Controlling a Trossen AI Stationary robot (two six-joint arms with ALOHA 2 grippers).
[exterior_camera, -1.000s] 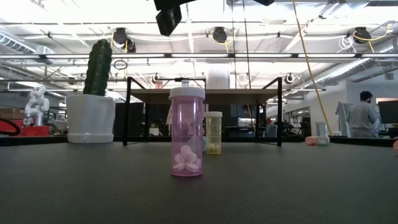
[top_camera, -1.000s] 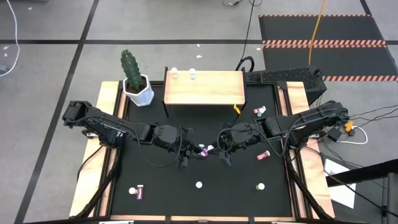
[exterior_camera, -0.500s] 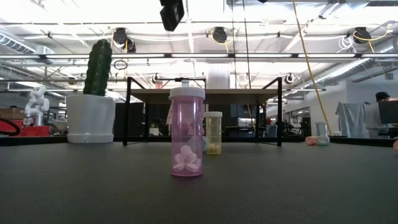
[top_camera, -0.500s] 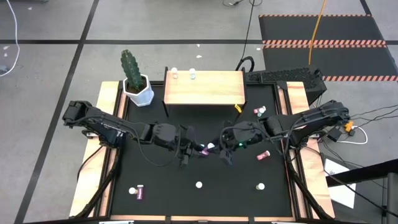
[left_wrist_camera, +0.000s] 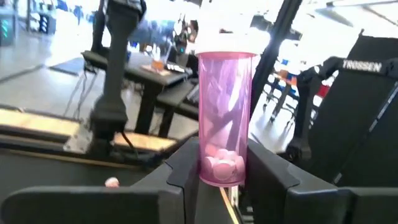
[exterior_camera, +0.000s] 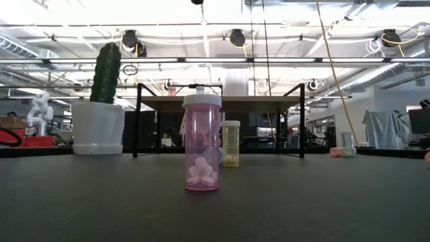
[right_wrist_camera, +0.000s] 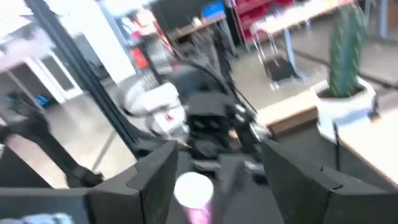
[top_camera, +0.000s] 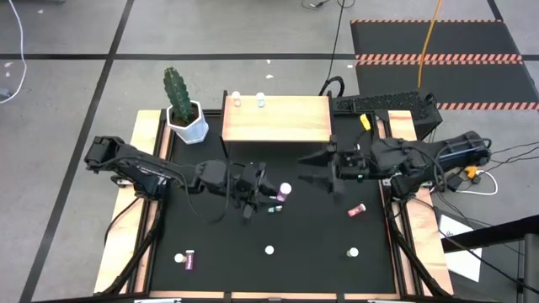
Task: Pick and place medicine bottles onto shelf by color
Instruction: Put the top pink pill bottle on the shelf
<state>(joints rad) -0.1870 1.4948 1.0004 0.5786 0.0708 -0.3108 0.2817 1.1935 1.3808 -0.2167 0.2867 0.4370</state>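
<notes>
While I hold a pink bottle in my left pincer, my right pincer waits empty.

From up high, my left pincer [top_camera: 271,190] sits near the middle of the table, clamped on the pink bottle [top_camera: 283,193], at about six o'clock from the wooden shelf [top_camera: 276,119]. My right pincer [top_camera: 317,171] hangs at two o'clock from that bottle, fingers spread, not touching it. Two tiny bottles [top_camera: 248,101] stand on the shelf's far edge. From table height, another pink bottle [exterior_camera: 201,142] stands up straight, with a yellow one [exterior_camera: 230,143] behind it. My left wrist shows my fingers [left_wrist_camera: 183,163] squeezing the pink bottle [left_wrist_camera: 226,118], pills at its bottom. My right wrist shows its white cap [right_wrist_camera: 193,186] between my wide fingers [right_wrist_camera: 151,174].
</notes>
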